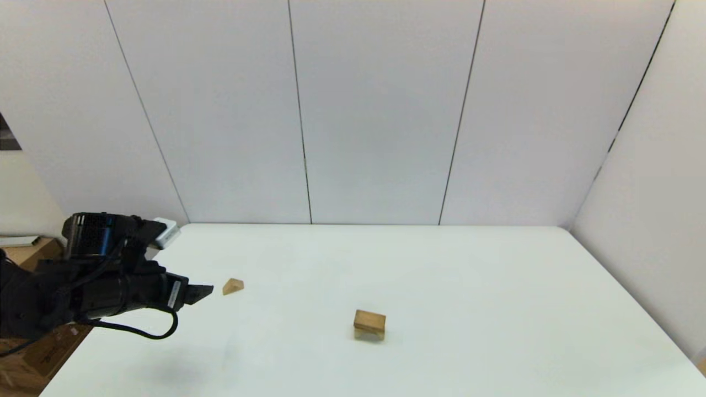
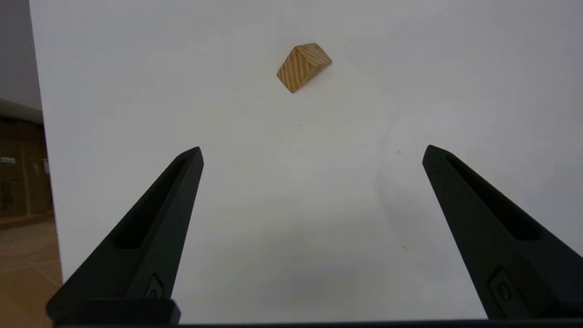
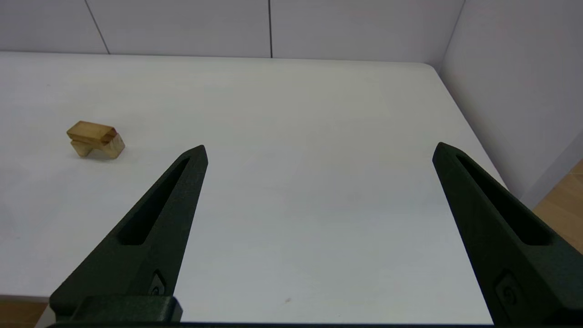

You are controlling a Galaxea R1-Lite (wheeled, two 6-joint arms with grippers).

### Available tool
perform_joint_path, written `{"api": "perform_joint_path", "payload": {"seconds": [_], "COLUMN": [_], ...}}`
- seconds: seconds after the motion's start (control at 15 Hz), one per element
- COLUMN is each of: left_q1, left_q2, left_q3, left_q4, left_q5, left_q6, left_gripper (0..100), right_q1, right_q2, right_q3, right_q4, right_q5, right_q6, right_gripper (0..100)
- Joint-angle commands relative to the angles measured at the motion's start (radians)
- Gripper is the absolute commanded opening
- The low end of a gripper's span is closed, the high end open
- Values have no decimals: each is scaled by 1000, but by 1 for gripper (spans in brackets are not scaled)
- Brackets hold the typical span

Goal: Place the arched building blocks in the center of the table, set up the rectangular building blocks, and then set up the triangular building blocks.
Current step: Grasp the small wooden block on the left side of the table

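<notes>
Left claw (image 2: 312, 150) spread wide (right claw (image 3: 319, 150) too).

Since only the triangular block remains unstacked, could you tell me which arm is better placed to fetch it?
Left. The left hand is open, facing the triangular block close ahead; the right hand is out of the head view and farther away.

We see the triangular building block (image 2: 303, 66), ahead of our left gripper (image 2: 311, 152) fingers: light wood, striped grain, matt | rectangular building block (image 3: 91, 131) on arched building block (image 3: 104, 146): pale smooth wood | 2 fingers (image 2: 150, 232): black matt plastic | table (image 1: 469, 286): white, smooth, faint sheen
</notes>
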Motion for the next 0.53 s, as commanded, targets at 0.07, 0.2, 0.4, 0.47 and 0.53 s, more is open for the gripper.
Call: {"api": "perform_joint_path", "payload": {"seconds": [0.07,0.2,0.4,0.47,0.53], "left_q1": [9,9,9,9,11], "left_q2": [-4,2,16,36,52], "left_q3": [-116,-196,-246,-252,-255], "left_q4": [213,368,452,448,443], "left_q5": [-30,-85,-163,-163,-160], "left_q6": [154,234,308,331,355], "left_gripper": [100,100,100,100,100], "right_q1": [0,0,0,0,0], "right_q2": [0,0,0,0,0], "right_q3": [0,0,-2,0,0], "right_q4": [1,1,1,1,1], "right_q5": [0,0,0,0,0], "right_q6": [-1,-1,-1,-1,-1], "right_gripper": [100,100,100,100,100]}}
